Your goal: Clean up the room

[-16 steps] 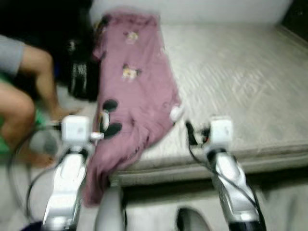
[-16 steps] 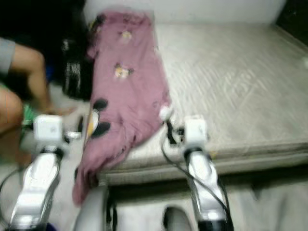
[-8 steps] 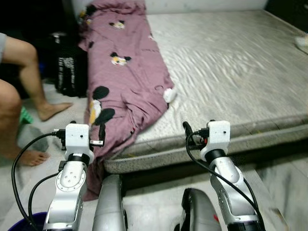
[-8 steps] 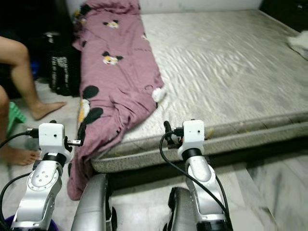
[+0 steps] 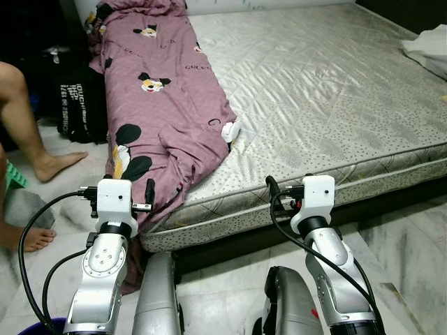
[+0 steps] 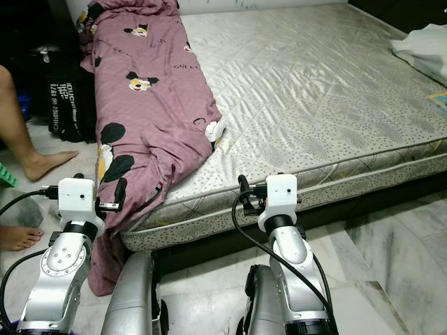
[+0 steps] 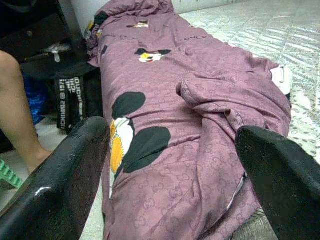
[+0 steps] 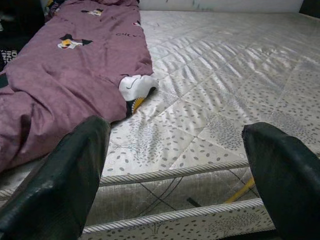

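Over the last second the head view had sharpened and swung along the mattress (image 5: 328, 91), suggesting the robot had settled facing it to begin tidying. The purple blanket (image 5: 164, 105) lay along its left side, spilling toward the marble floor (image 6: 412, 244). The left gripper (image 7: 170, 170) and right gripper (image 8: 175, 165) hung wide open, empty. A person's foot (image 5: 52, 164) rested nearby.

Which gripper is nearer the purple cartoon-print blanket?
Left. Left gripper sits open right by the purple cartoon-print blanket; right gripper, open, faces bare mattress beside it.
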{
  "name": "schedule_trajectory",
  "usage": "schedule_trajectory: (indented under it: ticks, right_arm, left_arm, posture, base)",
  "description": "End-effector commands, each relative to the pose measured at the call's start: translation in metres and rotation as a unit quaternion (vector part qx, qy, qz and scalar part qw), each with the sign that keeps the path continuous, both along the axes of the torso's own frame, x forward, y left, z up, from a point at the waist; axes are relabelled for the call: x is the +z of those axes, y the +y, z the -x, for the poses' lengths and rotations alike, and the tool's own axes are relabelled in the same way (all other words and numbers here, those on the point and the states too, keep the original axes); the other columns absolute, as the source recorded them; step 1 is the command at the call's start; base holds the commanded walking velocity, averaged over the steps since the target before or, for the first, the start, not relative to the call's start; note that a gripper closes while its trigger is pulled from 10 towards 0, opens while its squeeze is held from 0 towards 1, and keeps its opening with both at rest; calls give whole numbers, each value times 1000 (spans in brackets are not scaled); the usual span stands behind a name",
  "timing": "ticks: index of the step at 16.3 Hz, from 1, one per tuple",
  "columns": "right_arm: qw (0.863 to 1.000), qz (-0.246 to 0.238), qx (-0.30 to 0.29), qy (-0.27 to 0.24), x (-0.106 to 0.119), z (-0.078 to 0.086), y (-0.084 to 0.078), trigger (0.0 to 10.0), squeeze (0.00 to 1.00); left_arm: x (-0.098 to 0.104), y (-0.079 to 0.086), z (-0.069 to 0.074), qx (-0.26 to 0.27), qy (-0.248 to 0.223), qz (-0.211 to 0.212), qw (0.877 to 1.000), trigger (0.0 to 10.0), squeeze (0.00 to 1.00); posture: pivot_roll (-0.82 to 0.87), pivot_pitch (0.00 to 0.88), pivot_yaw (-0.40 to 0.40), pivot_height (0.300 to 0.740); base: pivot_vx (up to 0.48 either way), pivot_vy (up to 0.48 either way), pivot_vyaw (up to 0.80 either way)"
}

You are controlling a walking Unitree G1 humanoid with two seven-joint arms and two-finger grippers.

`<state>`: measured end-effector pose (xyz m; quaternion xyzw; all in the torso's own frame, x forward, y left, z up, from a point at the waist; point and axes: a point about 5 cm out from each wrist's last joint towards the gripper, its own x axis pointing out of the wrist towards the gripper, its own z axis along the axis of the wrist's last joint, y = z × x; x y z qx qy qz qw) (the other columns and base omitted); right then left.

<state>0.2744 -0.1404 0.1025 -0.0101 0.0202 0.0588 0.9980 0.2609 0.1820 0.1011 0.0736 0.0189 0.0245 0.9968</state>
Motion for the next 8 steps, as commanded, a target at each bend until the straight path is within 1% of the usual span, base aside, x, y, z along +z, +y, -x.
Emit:
schedule_trajectory:
  ticks: [1,5,8]
  right_arm:
    - [1000,-2,8,-3,1,-1,2,10000,0]
    - [1000,-3,10,-3,2,-2,3,10000,0]
    - [1000,-3,7,-1,2,-3,2,10000,0]
  left_arm:
    - [3,-1,-2,-4,-6,-2,1000,10000,0]
    - [3,-1,-2,-1,-6,0,1000,10000,0]
    - [4,-2,-3,-2,-9,-11,1000,10000,0]
  posture:
    - [32,84,-3,565]
    - [34,88,-3,530]
    - [30,94,-5,530]
  base:
    - [0,0,0]
    - [0,0,0]
    - [0,0,0]
